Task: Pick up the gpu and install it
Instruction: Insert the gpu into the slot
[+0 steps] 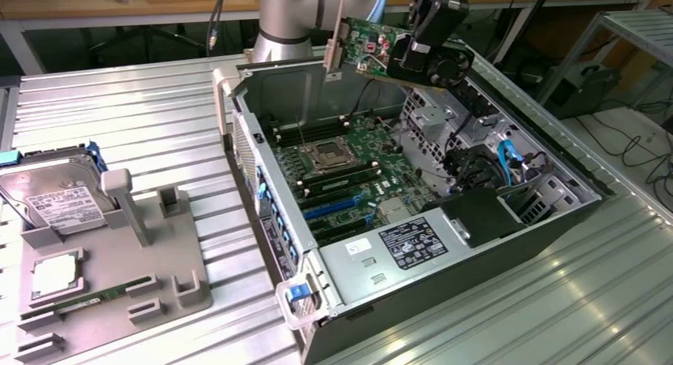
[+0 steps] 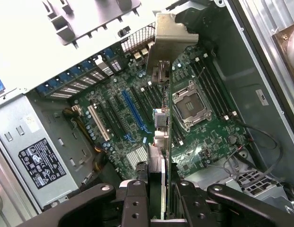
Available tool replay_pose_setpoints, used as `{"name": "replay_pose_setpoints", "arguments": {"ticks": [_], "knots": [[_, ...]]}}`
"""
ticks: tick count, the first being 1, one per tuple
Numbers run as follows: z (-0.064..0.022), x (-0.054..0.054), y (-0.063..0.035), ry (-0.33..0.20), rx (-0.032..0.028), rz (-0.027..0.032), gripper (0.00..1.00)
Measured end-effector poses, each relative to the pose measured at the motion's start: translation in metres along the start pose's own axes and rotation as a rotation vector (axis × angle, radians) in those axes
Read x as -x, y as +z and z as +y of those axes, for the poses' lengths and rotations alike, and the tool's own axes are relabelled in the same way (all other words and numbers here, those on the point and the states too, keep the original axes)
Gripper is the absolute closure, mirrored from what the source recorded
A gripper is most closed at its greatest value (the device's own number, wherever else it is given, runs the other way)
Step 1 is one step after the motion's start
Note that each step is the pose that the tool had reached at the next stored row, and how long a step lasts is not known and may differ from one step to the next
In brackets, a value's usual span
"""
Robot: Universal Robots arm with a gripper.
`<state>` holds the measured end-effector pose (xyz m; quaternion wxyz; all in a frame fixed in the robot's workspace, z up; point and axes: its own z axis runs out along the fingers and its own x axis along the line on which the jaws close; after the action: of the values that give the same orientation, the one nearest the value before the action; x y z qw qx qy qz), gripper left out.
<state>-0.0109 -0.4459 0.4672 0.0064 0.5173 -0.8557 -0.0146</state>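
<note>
Item: gpu, green card with black fan and a silver bracket at one end, held in the air above the far end of the open computer case. Wrist view shows the card edge-on, bracket at the top of the picture.

End effector: black, its fingers narrowed onto the card from both sides, gripping it; also seen in the wrist view.

Case contents: green motherboard with an empty CPU socket, blue expansion slots, a power supply with a black label, blue cables and black cabling by the drive bays at the exterior view's right. Nothing lies between the card and the board; the case walls and drive cage stand close on the sides.

Adjacent: grey fixture tray at the exterior view's left, carrying a silver hard drive propped upright, a RAM stick and a square silver chip.

Surface: ribbed bare metal, pale grey.

Room: wooden bench along the back, cables on the floor, a metal rack at the exterior view's right.
</note>
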Motion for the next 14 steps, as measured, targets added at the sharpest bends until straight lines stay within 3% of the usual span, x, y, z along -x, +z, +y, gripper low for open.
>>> {"name": "replay_pose_setpoints", "arguments": {"ticks": [3, 9, 14], "knots": [[0.0000, -0.0002, 0.0000, -0.016, 0.0001, 0.0006, 0.73], [0.0000, -0.0003, 0.0000, -0.115, 0.0005, 0.0037, 0.73], [0.0001, -0.0003, 0.0000, -0.153, 0.0006, 0.0049, 0.73]]}}
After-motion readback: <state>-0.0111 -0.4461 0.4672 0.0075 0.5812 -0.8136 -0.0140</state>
